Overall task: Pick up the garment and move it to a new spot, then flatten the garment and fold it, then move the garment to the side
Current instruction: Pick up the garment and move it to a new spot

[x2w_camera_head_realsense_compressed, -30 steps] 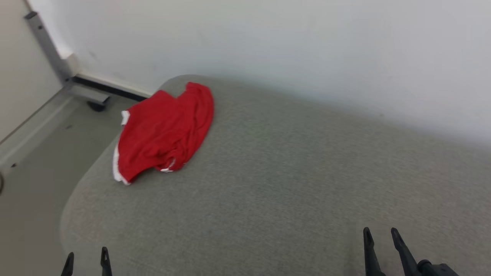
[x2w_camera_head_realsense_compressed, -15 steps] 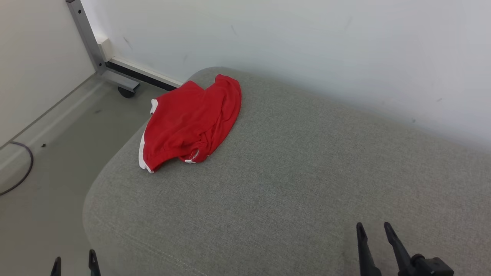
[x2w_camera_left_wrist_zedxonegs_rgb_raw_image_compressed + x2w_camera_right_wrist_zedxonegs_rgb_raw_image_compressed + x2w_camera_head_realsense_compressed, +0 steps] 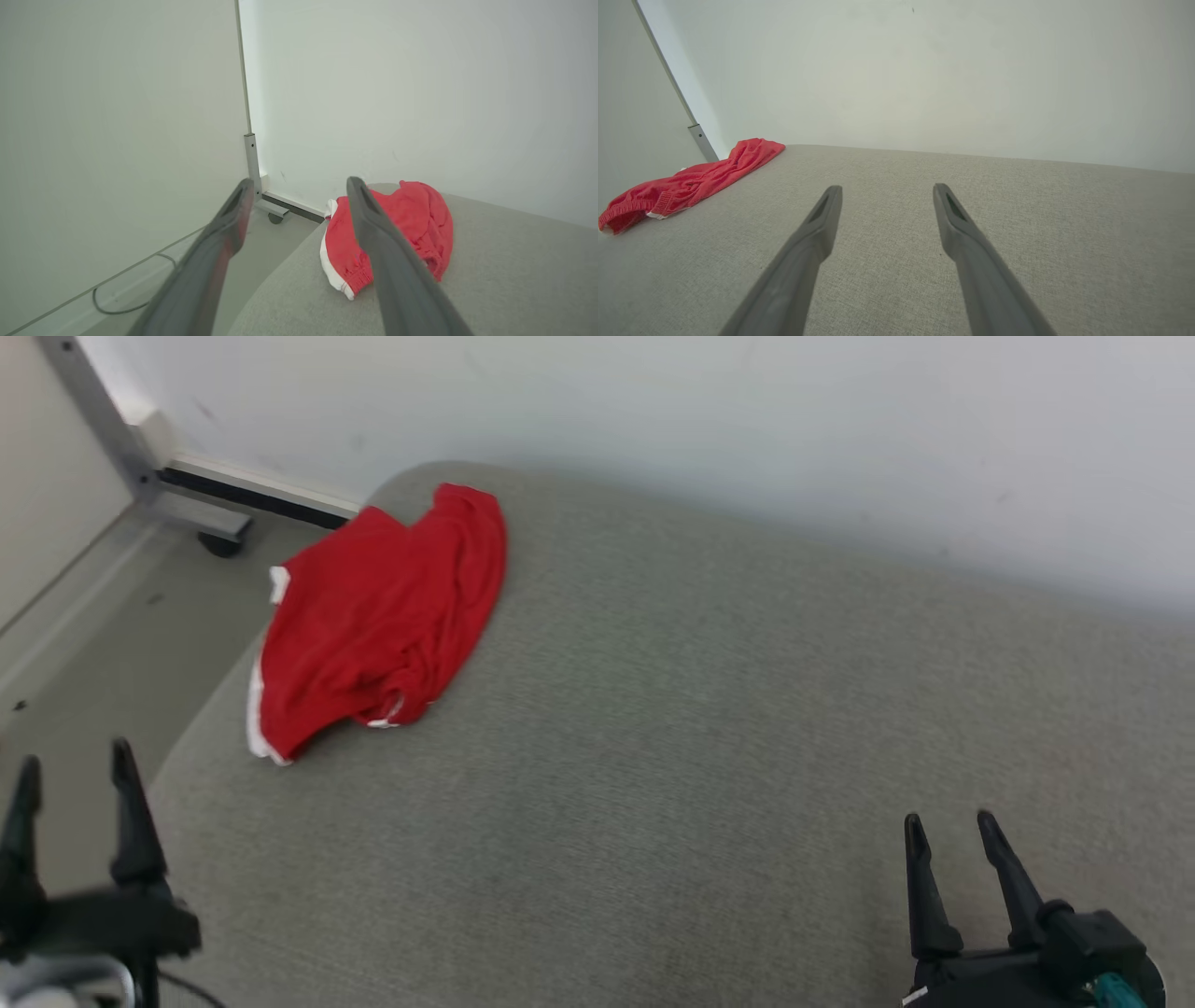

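The garment point(image 3: 373, 616) is a pair of red shorts with white trim, lying crumpled at the far left corner of a grey upholstered surface point(image 3: 709, 737). It also appears in the left wrist view point(image 3: 420, 224) and at the left of the right wrist view point(image 3: 691, 184). My left gripper point(image 3: 75, 761) stands open at the lower left, off the surface's left edge and well short of the garment. My right gripper point(image 3: 948, 821) is open at the lower right, over the bare grey fabric, far from the garment. Both hold nothing.
A white wall point(image 3: 747, 420) runs behind the surface. Left of it lies grey floor point(image 3: 103, 644) with a metal frame leg on a castor point(image 3: 219, 543) and a panel point(image 3: 117, 116); a dark cable point(image 3: 126, 305) lies on the floor.
The head camera has shifted, so the whole picture moved. Both grippers have risen further into the head view, the left one much more. The garment lies as before.
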Available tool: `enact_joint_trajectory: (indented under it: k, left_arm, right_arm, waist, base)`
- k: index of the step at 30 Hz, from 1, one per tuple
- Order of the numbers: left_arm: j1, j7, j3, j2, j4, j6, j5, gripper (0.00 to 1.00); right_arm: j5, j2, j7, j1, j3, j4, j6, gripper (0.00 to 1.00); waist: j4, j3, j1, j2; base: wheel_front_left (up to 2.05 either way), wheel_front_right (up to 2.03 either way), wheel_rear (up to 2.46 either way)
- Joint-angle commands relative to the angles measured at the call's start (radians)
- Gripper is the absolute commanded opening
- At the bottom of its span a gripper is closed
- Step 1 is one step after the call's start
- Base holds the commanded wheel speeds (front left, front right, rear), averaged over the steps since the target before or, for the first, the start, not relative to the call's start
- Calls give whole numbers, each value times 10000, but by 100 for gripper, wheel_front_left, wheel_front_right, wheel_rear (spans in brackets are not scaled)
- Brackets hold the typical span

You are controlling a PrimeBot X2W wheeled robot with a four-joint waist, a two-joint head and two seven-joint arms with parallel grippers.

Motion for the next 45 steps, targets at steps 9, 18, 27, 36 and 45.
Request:
enact_joint_trajectory:
  k: [9,18,27,36,45]
  left_arm:
    - [-3233,238,213,1042,1437,-74,-653,100]
    - [-5681,839,87,2054,3422,-189,-997,100]
    - [-6992,1279,-172,2495,5524,-198,-1156,100]
    - [-7613,3333,-496,2659,7801,-246,-1769,100]
    - [-7739,4562,-932,2843,8891,-241,-2047,84]
  right_arm:
    - [-190,-540,137,-771,-118,-711,-26,100]
    - [-265,-793,513,-1276,-438,-2042,-26,100]
    - [-294,-802,749,-1328,-599,-2746,-26,100]
    - [-403,-697,889,-1296,-663,-2960,-26,100]
    - [-411,-726,936,-1264,-612,-2873,-26,100]
  waist:
    - [-2692,2430,-1,-2]
    - [-3817,3931,-1,-2]
    - [-4090,4479,-1,-2]
    - [-4162,4367,-1,-2]
    - [-4190,4095,-1,-2]
  base:
    - [0,0,0]
    - [0,0,0]
    - [0,0,0]
    - [0,0,0]
    - [0,0,0]
